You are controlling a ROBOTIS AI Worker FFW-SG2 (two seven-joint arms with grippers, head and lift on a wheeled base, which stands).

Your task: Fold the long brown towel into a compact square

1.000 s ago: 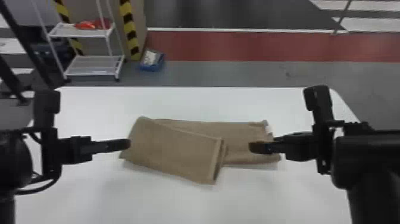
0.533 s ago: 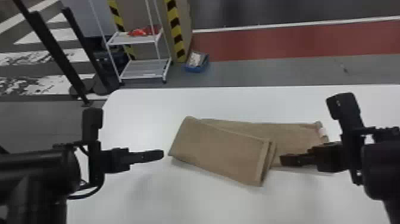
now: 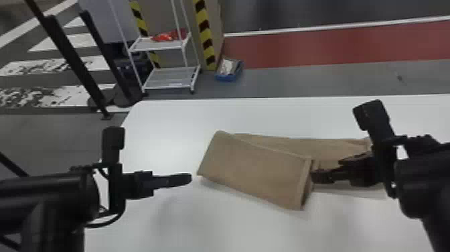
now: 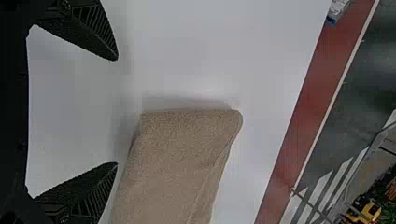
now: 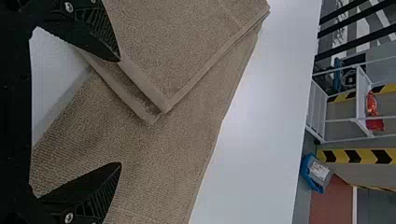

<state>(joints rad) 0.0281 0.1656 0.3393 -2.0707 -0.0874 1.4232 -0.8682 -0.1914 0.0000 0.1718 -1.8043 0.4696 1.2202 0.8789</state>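
Two layers of brown towel (image 3: 254, 167) on the white table (image 3: 167, 124), a partial fold, not a square. The top flap's long axis runs left to right, slanted: left end farther from me, right end nearer. Its hemmed end (image 3: 304, 184) points right and toward me. The lower layer (image 3: 331, 149) sticks out to the right from under it, long axis near parallel to the table's far edge, so the two make a shallow V.

My left gripper (image 3: 190, 178) is open and empty, over bare table just left of the fold end, pointing right at it. My right gripper (image 3: 326, 169) is also open, nothing pinched, fingers apart over the lower layer beside the hem, pointing left. Probably just above the cloth; can't confirm contact from here.
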